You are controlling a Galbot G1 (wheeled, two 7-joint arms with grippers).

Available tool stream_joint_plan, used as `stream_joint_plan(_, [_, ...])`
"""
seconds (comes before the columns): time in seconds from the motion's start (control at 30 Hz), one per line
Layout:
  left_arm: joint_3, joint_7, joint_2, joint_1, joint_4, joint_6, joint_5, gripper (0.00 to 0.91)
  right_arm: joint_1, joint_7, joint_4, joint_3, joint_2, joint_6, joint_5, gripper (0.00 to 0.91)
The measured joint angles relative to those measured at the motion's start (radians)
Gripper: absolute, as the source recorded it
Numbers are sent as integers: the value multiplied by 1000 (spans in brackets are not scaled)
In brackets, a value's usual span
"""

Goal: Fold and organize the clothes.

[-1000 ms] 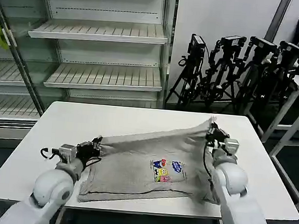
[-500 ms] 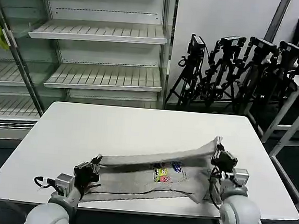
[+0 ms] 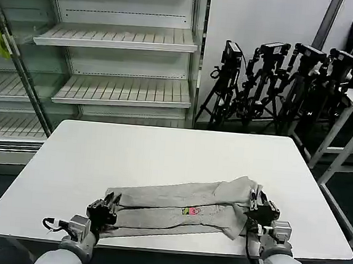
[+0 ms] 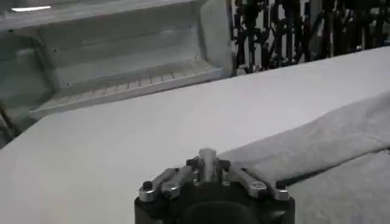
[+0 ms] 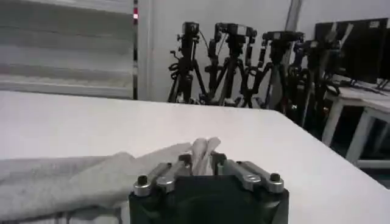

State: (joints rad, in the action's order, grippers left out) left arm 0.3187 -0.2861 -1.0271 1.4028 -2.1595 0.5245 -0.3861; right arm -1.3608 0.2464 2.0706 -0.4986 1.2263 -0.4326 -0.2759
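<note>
Tripods point(image 3: 279, 85) behind; both end effectors pinch the folded T-shirt point(image 3: 176, 209).

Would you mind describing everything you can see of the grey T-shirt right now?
The grey T-shirt is light grey, soft cotton-like fabric, folded over itself into a long, low band across the near part of the white table. A sliver of its multicoloured chest print peeks out under the folded-over edge. It lies rumpled, bunched higher at the robot's right end. The left gripper pinches its left end and the right gripper its right end, both low at the table.
</note>
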Motion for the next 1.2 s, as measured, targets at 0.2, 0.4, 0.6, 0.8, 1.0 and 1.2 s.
stream_joint_plan(0.2, [25,-12,-25,27,-38,-5,-4,907,-49,7,57,-24,0,7,3,907])
stream_joint_plan(0.4, [80,-47,-89,80,-97,-25,-44,907,-107,10,116,-54,6,18,6,907])
stream_joint_plan(0.6, [116,-99,-181,137,-121,-58,-105,907,-146,15,139,-61,20,27,12,907])
stream_joint_plan(0.8, [116,-142,-265,165,-112,-84,-159,907,-170,17,159,-59,31,32,20,907])
stream_joint_plan(1.0, [99,-161,-322,166,-75,-89,-208,907,-196,17,171,-63,36,41,25,907])
stream_joint_plan(1.2, [81,-167,-361,150,-37,-95,-223,907,-211,19,182,-68,42,43,26,907])
